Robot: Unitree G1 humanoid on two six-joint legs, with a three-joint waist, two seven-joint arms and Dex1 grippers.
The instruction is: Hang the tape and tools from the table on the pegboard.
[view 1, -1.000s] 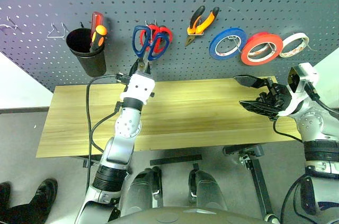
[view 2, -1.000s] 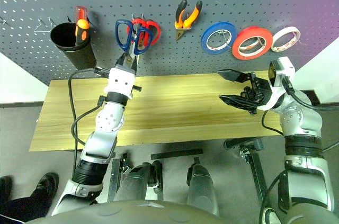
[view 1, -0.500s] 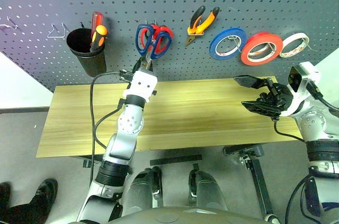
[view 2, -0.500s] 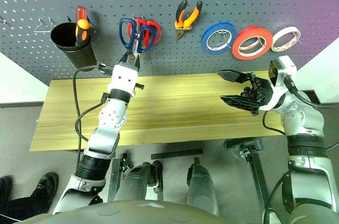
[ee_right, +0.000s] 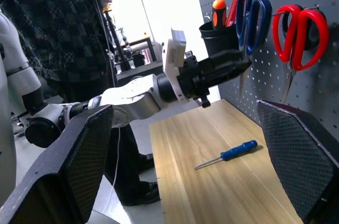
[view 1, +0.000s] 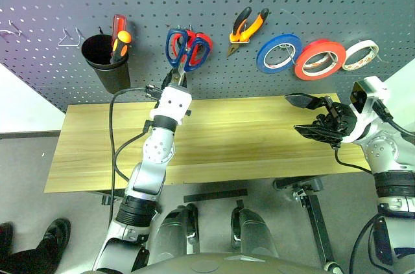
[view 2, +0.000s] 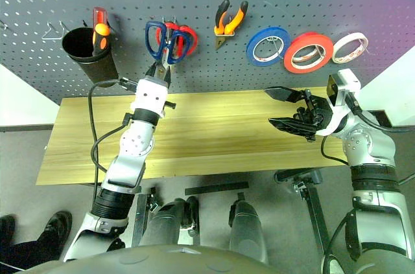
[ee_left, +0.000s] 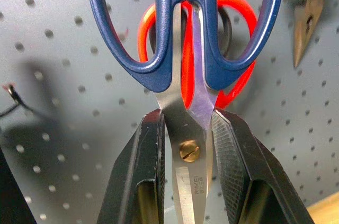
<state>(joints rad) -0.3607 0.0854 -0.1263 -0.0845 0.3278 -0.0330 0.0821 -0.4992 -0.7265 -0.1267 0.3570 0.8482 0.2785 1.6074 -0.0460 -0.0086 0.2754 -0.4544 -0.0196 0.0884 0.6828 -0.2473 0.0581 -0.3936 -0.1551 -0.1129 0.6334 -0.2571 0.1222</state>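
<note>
Left tool (ee_left: pixel 185 144) is clamped on the blades of the blue scissors (view 1: pixel 176 48), handles at twelve o'clock, long axis upright against the pegboard (view 1: pixel 214 2), over the red scissors (view 1: pixel 198 47). Pliers (view 1: pixel 246 26) and red tape (view 1: pixel 319 59) hang already; the screwdriver (ee_right: pixel 226 154) lies on the tabletop (view 1: pixel 240 144). Right tool (view 1: pixel 308 116) gapes wide, empty.

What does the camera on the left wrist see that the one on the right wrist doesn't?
Left wrist view: the steel tip of the orange-handled pliers and the brass pivot screw between the blades. Right wrist view: a slim blue-handled screwdriver lying on the light wooden table, a black cup of screwdrivers and a person. Both: the dark blue-handled scissors clamped by the blades in the left gripper, red-handled scissors and the dark grey pegboard.
</note>
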